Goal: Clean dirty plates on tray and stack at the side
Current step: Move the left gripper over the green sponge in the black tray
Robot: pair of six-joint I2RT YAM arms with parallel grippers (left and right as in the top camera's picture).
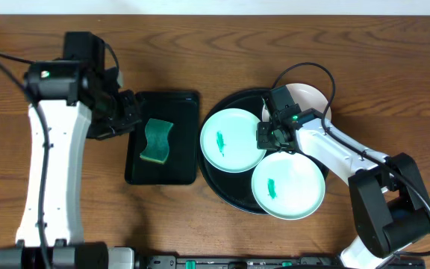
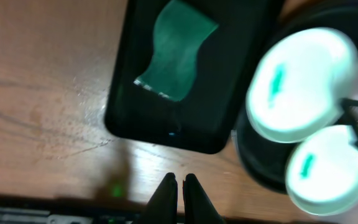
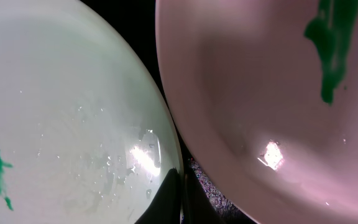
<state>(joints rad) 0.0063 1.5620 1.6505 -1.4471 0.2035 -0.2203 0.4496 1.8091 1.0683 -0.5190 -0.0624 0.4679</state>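
Wooden table [image 1: 364, 67]: three smeared plates [image 1: 234, 140] crowd the round tray [image 1: 219, 187].
Both clenched, only the left empty: right claw [image 3: 180, 174], low between plates, grips a mint one's rim and could shove one off; left claw [image 2: 180, 179] hangs short of the sponge [image 1: 156, 141].

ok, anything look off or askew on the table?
Two plates overhang the round tray. The nearer mint plate pokes past its rim at the near edge, and the white plate sticks out at the far edge. The nearer one and the other mint plate each carry a green smear.
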